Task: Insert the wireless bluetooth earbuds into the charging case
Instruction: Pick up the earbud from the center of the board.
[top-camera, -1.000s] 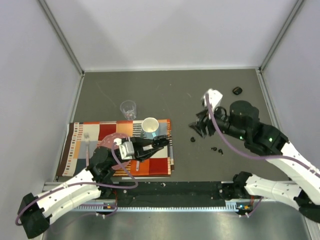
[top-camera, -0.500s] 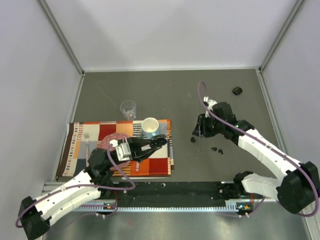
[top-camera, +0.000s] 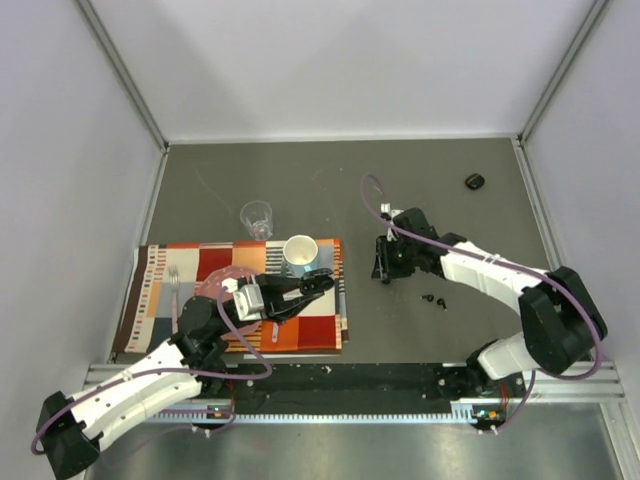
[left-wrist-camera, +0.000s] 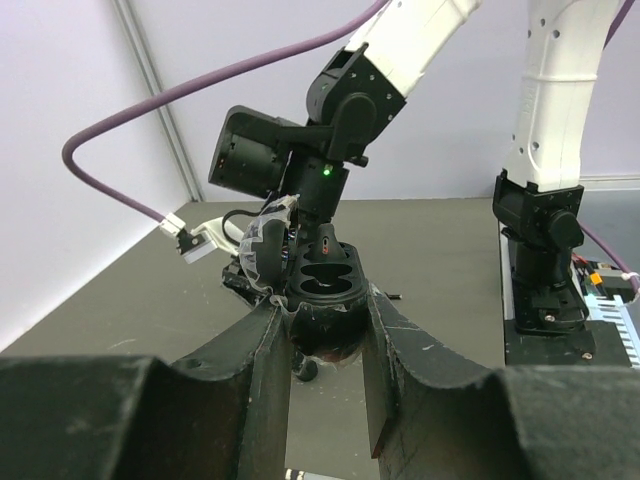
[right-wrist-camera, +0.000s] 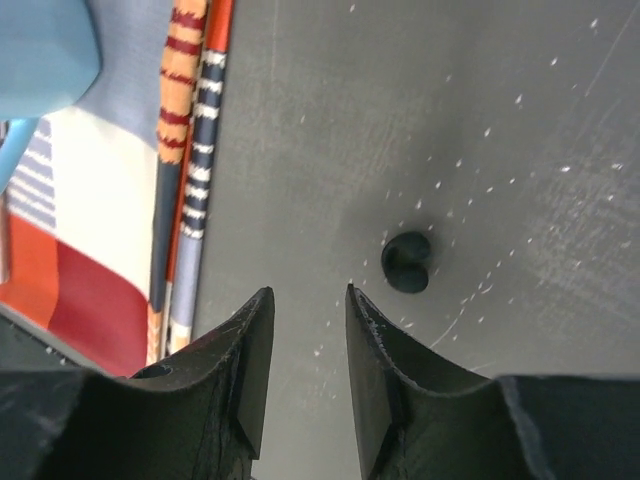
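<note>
The left pincer (left-wrist-camera: 325, 310) is gripping the charging case (left-wrist-camera: 325, 282) tightly between its fingers. The case is lying open, lid standing at the far side, and its two wells are sitting one behind the other between the fingers and facing upward as bare dark hollows. The left arm is stretching high over the striped placemat (top-camera: 200, 265), with the white mug (top-camera: 300, 253) just beyond its pincer.

The right pincer (right-wrist-camera: 306, 295) is pointing down at the worktop (top-camera: 330, 190), with its fingers standing apart and nothing between them. One earbud (right-wrist-camera: 407, 262) is lying just ahead of the fingertips, off to the right of the gap. It is a rounded black bud, and its long axis is hard to tell. The right arm is folding back at the elbow and reaching across toward the placemat's edge. Two more earbuds (top-camera: 428, 298) are lying close together behind that pincer, beside the forearm.
</note>
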